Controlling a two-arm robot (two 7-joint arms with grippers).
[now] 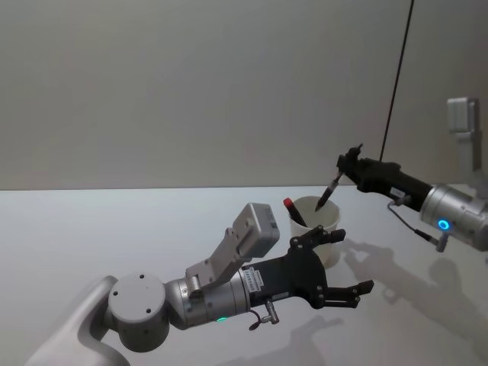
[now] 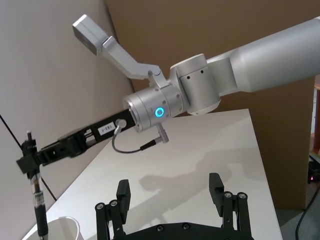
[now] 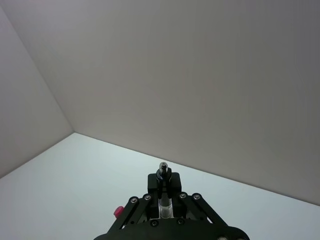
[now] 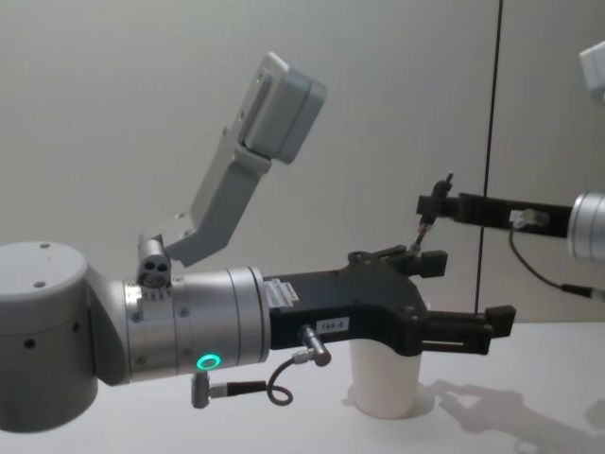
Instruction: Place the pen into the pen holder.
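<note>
The pen holder (image 1: 320,226) is a white paper cup standing mid-table, also seen as the pen holder (image 4: 383,380) and its rim (image 2: 64,224). A red-capped marker (image 1: 293,209) leans inside it. My right gripper (image 1: 348,163) hovers above and to the right of the cup, shut on the top of a dark pen (image 1: 329,191) that hangs tilted, its tip at the cup's mouth. The same pen (image 2: 37,197) hangs from the right gripper (image 2: 29,159); its top (image 3: 162,170) pokes out between the fingers. My left gripper (image 1: 351,261) is open just in front of the cup, holding nothing.
The white table (image 1: 114,229) runs back to a plain grey wall. A dark cable (image 1: 396,84) runs down the wall behind the right arm. The left arm's camera housing (image 4: 279,104) sticks up high. A brown panel (image 2: 210,30) stands past the table's far side.
</note>
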